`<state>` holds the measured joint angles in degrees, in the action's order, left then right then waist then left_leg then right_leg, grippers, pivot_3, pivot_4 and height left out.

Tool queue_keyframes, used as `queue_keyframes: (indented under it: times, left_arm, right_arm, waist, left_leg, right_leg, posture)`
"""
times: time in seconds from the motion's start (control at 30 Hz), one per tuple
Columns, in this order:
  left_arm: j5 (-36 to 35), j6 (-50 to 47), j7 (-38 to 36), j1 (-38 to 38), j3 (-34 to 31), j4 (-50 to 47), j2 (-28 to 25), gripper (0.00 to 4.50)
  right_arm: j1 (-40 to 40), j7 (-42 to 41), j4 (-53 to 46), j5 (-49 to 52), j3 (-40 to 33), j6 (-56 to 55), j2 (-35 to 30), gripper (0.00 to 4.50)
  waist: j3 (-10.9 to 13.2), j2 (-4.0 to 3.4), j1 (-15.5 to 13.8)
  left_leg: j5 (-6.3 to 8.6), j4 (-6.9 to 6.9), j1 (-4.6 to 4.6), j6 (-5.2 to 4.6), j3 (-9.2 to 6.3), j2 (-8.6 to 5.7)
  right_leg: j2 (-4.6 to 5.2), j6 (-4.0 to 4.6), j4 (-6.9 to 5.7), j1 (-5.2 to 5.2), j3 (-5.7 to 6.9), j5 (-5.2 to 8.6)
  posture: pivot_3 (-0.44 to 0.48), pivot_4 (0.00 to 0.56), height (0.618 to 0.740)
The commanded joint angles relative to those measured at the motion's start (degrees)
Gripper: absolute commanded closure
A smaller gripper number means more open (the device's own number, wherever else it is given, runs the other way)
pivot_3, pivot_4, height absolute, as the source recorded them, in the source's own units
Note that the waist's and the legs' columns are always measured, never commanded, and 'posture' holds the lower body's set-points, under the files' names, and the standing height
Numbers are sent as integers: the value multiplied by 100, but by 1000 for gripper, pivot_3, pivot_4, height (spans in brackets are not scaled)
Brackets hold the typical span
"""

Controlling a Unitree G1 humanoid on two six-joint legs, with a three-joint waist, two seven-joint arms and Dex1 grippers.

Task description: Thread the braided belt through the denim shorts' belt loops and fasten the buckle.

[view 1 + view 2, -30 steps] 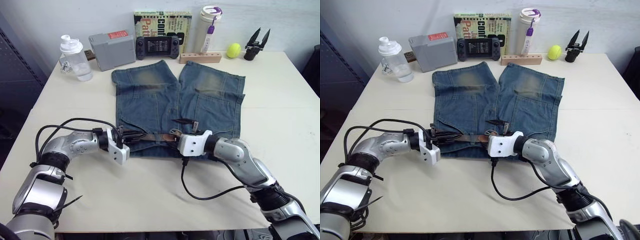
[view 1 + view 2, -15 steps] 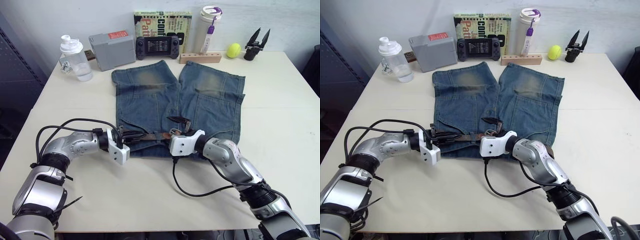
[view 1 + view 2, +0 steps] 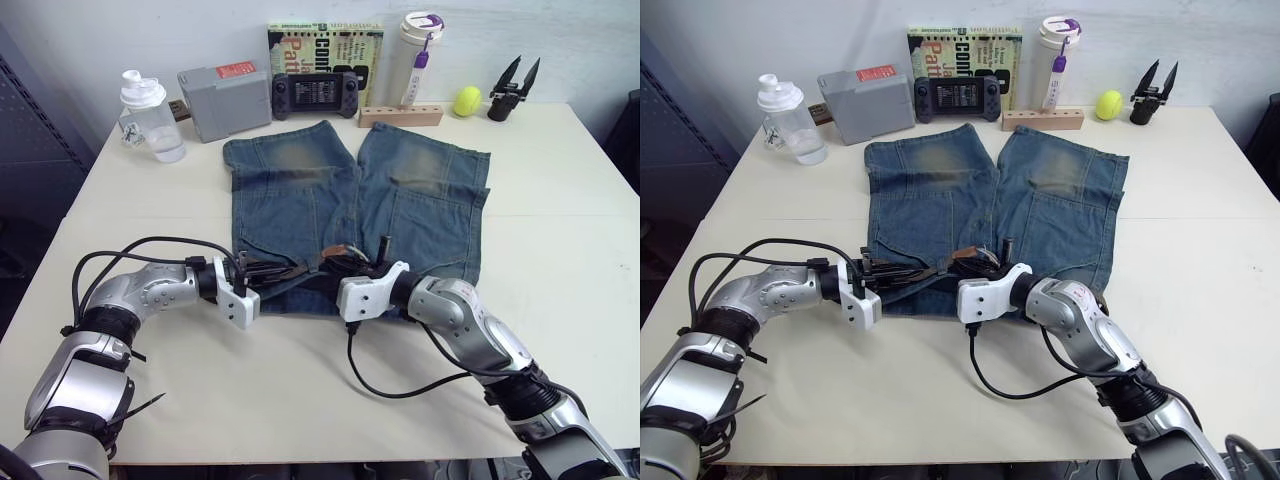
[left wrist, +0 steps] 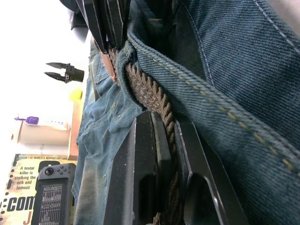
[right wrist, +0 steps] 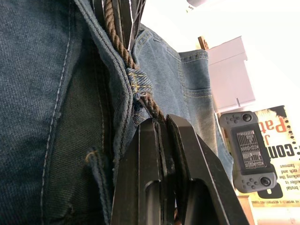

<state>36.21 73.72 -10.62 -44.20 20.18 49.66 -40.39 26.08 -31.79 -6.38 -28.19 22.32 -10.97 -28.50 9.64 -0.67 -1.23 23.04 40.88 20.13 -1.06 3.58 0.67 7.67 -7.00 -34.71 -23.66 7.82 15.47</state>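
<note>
The dark-brown braided belt [image 3: 300, 270] lies lengthwise along the waistband of the faded blue denim shorts [image 3: 420, 195] — pinched by the left gripper [image 3: 250, 272] and right gripper [image 3: 352, 270] at opposite ends, facing each other.

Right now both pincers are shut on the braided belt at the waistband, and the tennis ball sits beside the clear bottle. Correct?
Not quite. In the left eye view the tennis ball sits beside the black clip, across the table from the clear bottle. Both pincers, left and right, do grip the braided belt.
</note>
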Motion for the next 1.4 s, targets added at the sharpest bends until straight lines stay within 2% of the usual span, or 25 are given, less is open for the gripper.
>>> queue_keyframes:
  times: [0.03, 0.3, 0.53, 0.6, 0.63, 0.67, 0.77, 0.93, 1.33, 1.4]
  left_arm:
    - [111, -3, -33, 197, 208, -24, 85, 4500]
    - [112, -14, -26, 210, 214, -11, 77, 4500]
    - [83, -15, -53, 202, 220, -8, 79, 4500]
    - [81, -17, -54, 192, 222, 4, 84, 4500]
    - [84, -16, -53, 186, 224, 14, 86, 4500]
    - [81, -16, -56, 181, 226, 25, 89, 4500]
    - [75, -15, -64, 172, 232, 46, 94, 4500]
    - [55, 4, -76, 148, 234, 46, 105, 4500]
    - [132, 124, 46, 268, 218, -204, 121, 4500]
    - [157, 94, 59, 291, 215, -220, 108, 4500]
  right_arm:
    - [-24, -79, -204, 106, -24, 24, 88, 4310]
    - [-130, -274, -248, 252, -78, 324, 127, 4310]
    - [-154, -102, -280, 264, -179, 354, 192, 4310]
    - [-164, -66, -263, 238, -186, 339, 189, 3708]
    - [-164, -56, -255, 230, -188, 331, 190, 3570]
    - [-172, -49, -261, 224, -190, 317, 183, 3039]
    - [-219, -36, -292, 234, -214, 305, 150, 1885]
    - [-303, 6, -290, 175, -243, 286, 97, 1885]
    - [85, 171, 150, 2, -95, 239, 258, 1885]
    - [80, 161, 132, 2, -75, 230, 278, 2394]
  waist:
    - [0, 0, 0]
    - [0, -1, -1]
    - [0, -1, -1]
    - [0, -1, -1]
    - [0, -1, -2]
    - [-1, -1, -3]
    - [-1, -1, -5]
    - [0, -1, -7]
    - [0, -1, -7]
    - [0, -1, -5]
  left_leg:
    - [0, 0, 0, 0, 0, 0]
    - [0, 0, 0, 0, 0, 0]
    - [0, 0, 0, 0, 0, 0]
    - [0, 0, 0, 0, 0, 0]
    - [0, 0, 0, 0, 0, 0]
    - [0, 0, 0, 0, 0, 0]
    - [0, 0, 0, 0, 0, 0]
    - [0, 0, 0, 0, 0, 0]
    - [0, 1, 1, 0, -1, 0]
    - [0, 1, 1, 0, -2, 0]
  right_leg:
    - [0, 0, 0, 0, 0, 0]
    - [0, 0, 0, 0, 0, 0]
    - [0, 0, 0, 0, 0, 0]
    - [0, 0, 0, 1, 0, 0]
    - [0, 0, 0, 1, 0, 0]
    - [0, 0, 0, 1, 0, 0]
    - [0, 0, 0, 1, 0, 0]
    - [0, 0, 0, 1, 0, 0]
    - [1, 0, 0, 1, 0, 0]
    - [1, 0, 0, 1, 0, 0]
  posture:
    - [0, 150, 726]
    - [0, 150, 726]
    - [0, 150, 726]
    - [0, 150, 726]
    - [0, 150, 726]
    - [0, 150, 726]
    - [0, 150, 726]
    - [0, 150, 726]
    - [0, 150, 726]
    - [0, 150, 726]
